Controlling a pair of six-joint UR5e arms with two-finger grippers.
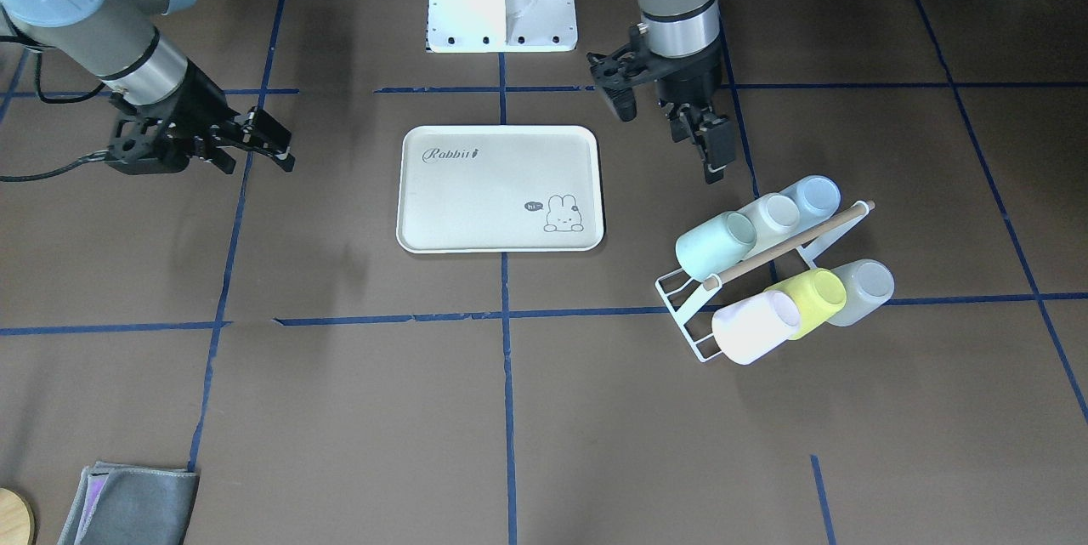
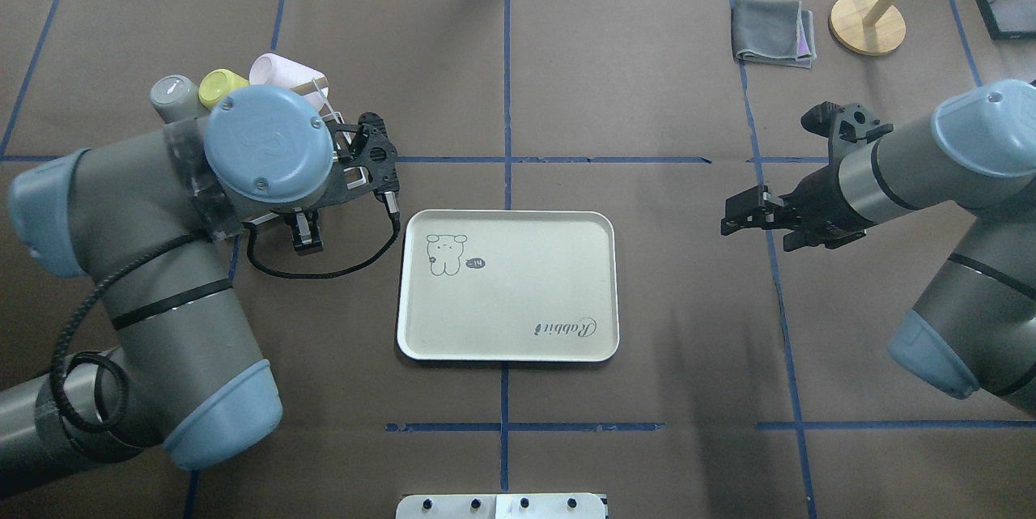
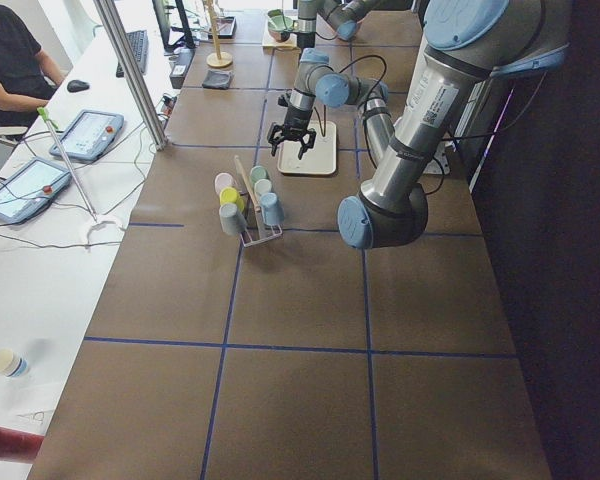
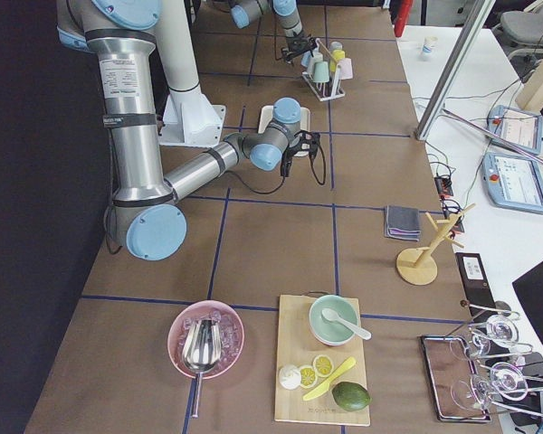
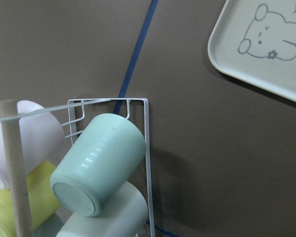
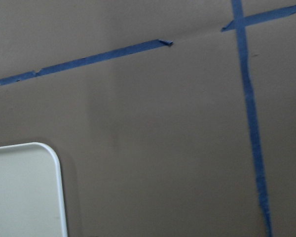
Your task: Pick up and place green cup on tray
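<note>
The pale mint-green cup (image 1: 714, 243) lies tilted on a white wire rack (image 1: 684, 307), at the end nearest the tray. It is left of centre in the left wrist view (image 5: 98, 163) and is hidden under the arm in the overhead view. The cream "Rabbit" tray (image 1: 501, 188) lies empty at mid-table (image 2: 508, 292). My left gripper (image 1: 671, 133) hangs open and empty above the table between tray and rack, short of the cup. My right gripper (image 1: 255, 150) is open and empty, well off the tray's other side (image 2: 735, 214).
The rack also holds a white cup (image 1: 773, 218), a light blue cup (image 1: 814, 195), a yellow-green cup (image 1: 814, 298), a pinkish-white cup (image 1: 752, 326) and a grey cup (image 1: 863, 290), under a wooden rod (image 1: 790, 243). A folded grey cloth (image 2: 773, 33) and a wooden stand (image 2: 868, 23) sit far off.
</note>
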